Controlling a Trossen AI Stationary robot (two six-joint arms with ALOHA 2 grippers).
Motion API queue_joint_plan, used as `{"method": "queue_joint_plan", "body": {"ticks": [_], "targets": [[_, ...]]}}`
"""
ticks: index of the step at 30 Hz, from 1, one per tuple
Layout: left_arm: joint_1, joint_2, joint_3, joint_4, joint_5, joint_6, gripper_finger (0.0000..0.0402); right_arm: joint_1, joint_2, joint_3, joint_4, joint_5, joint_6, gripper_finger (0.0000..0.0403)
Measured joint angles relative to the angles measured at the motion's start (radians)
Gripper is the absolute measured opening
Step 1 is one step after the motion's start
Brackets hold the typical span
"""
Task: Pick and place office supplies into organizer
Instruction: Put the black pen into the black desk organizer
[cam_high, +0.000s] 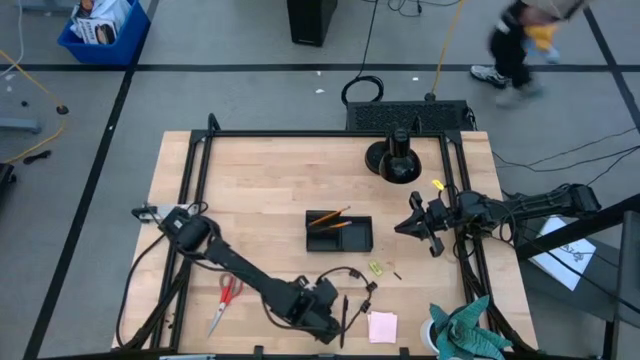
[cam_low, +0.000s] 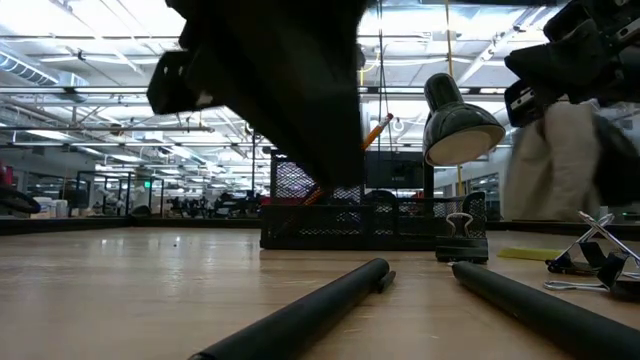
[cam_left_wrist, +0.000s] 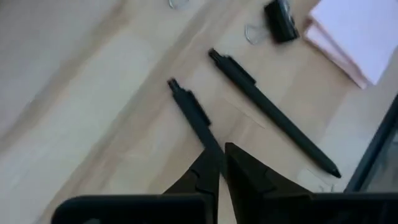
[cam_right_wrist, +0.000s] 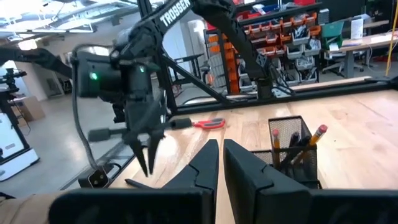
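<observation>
We read "TROSSEN" on the left arm (cam_right_wrist: 180, 15) | left pincer (cam_left_wrist: 219, 163) nearly closed, empty, above a black pen (cam_left_wrist: 194, 115) lying flat on the counter (cam_high: 260, 190), parallel beside a second pen (cam_left_wrist: 273, 112), near the pink pad (cam_left_wrist: 357, 31) | right pincer (cam_right_wrist: 219, 163) closed, empty, beside the organizer (cam_high: 340, 235)

The wooden table (cam_high: 260, 180) holds the black organizer (cam_high: 339, 235) near its middle. Behind the organizer stands a round black lamp base (cam_high: 393, 163). In front of it lie the red scissors (cam_high: 226, 298), two black pens (cam_left_wrist: 199, 118) side by side, a pink sticky-note pad (cam_high: 382, 326), some black binder clips (cam_high: 369, 287), and a teal potted plant.
</observation>
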Motion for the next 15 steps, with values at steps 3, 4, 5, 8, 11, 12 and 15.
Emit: {"method": "queue_joint_plan", "body": {"ticks": [3, 4, 5, 8, 11, 12, 15], "targets": [[0.017, 0.002, -0.001, -0.016, 0.022, 0.0, 0.005, 0.0, 0.0, 0.0, 0.008, 0.0, 0.001, 0.002], [0.02, 0.002, 0.0, -0.013, 0.022, 0.003, 0.006, 0.0, 0.001, 0.0, 0.01, 0.0, 0.001, 0.002], [0.025, 0.002, 0.0, -0.013, 0.021, 0.015, 0.007, 0.0, 0.001, 0.0, 0.011, 0.0, 0.001, 0.002], [0.034, 0.002, 0.0, -0.009, 0.023, 0.06, 0.0107, 0.0, 0.001, 0.0, 0.011, 0.0, 0.001, 0.002], [0.048, 0.002, 0.0, -0.009, 0.046, 0.071, 0.0147, 0.0, 0.002, 0.0, 0.011, 0.0, 0.001, 0.002], [0.053, 0.002, 0.0, -0.01, 0.051, 0.072, 0.016, 0.0, 0.002, 0.0, 0.011, 0.0, 0.001, 0.002], [0.069, 0.017, 0.0, -0.006, 0.072, 0.086, 0.0191, 0.0, 0.002, 0.0, 0.011, 0.0, -0.001, 0.002]]}}
